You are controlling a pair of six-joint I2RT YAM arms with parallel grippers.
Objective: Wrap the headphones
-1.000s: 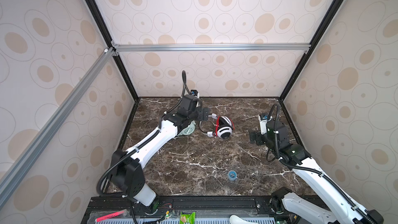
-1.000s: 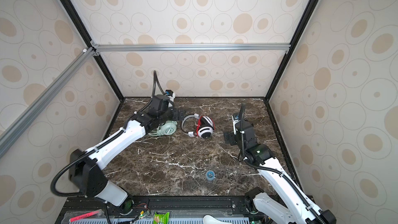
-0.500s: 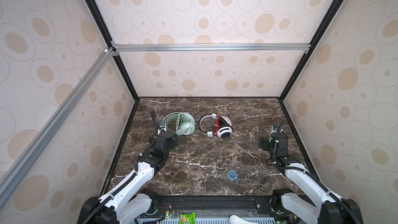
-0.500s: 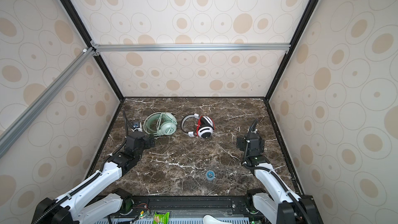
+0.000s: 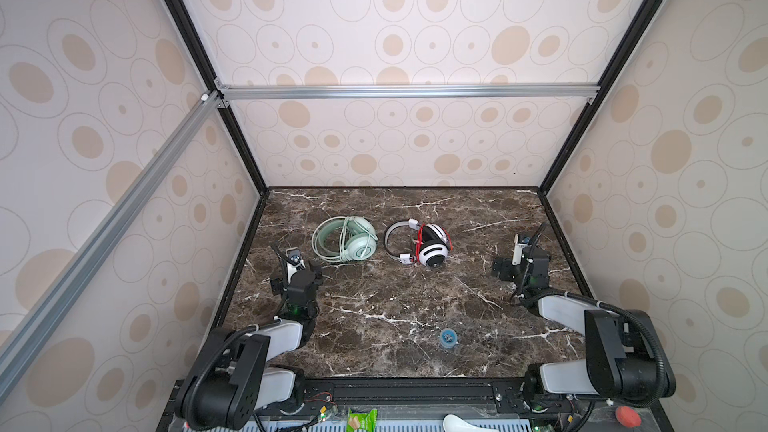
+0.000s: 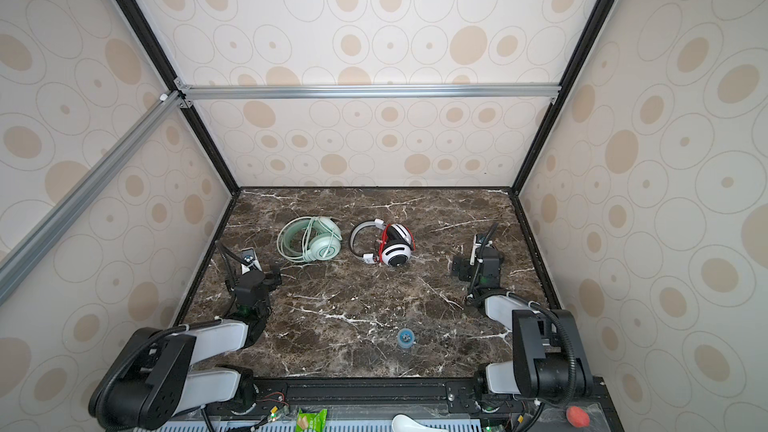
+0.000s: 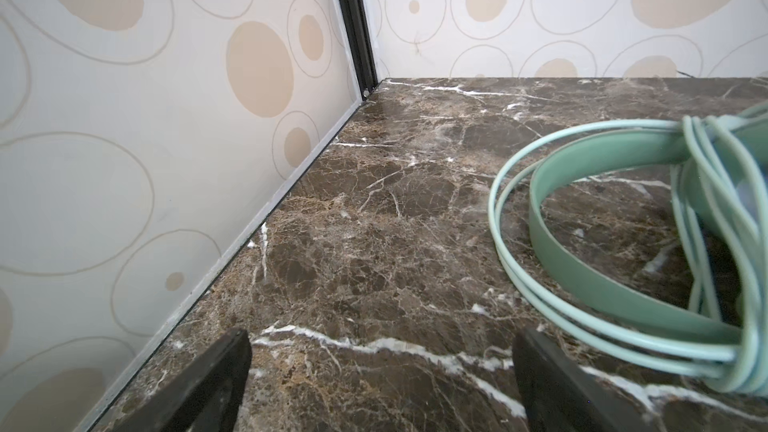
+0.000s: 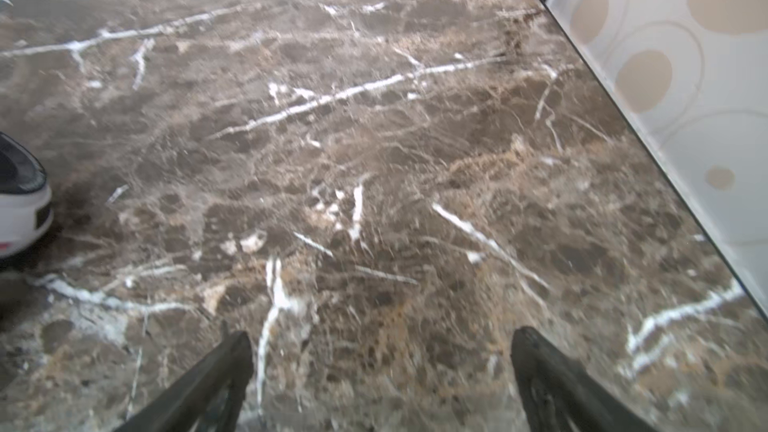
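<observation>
Over the brown marble-look table (image 5: 395, 305), in both top views, both arms are folded low at the near edge. Elbows are back and wrists reach forward just above the surface. The left claw (image 5: 297, 273) is on the left side and the right claw (image 5: 519, 263) on the right, both spread wide and gripping nothing.

The two headsets lie toward the back, side by side but apart. The mint headset (image 5: 345, 238) is on the left, near the left claw but not touching it. The white-and-black headset (image 5: 419, 243) is right of it, well apart from the right claw.

The mint one is smooth pale green plastic all over, with its cord looped around band and cups in a loose round bundle. The other has a thin pale band, a glossy white cup with black stripes, and thin red cord wound across the cups. A small blue round thing (image 5: 448, 337) sits alone near the front edge.

Left wrist view: the left claw (image 7: 382, 336) has dark fingers set wide apart with bare marble between them. The mint headset (image 7: 557, 243) shows a flat matte band, with several turns of rounded cord running alongside and crossing over it. A spotted beige wall panel (image 7: 124, 118) and a black corner post (image 7: 353, 22) are behind.

Right wrist view: a bit blurry. The right claw (image 8: 382, 334) is spread wide over veined marble. Only a rounded white-and-black cup edge (image 8: 20, 201) shows.
</observation>
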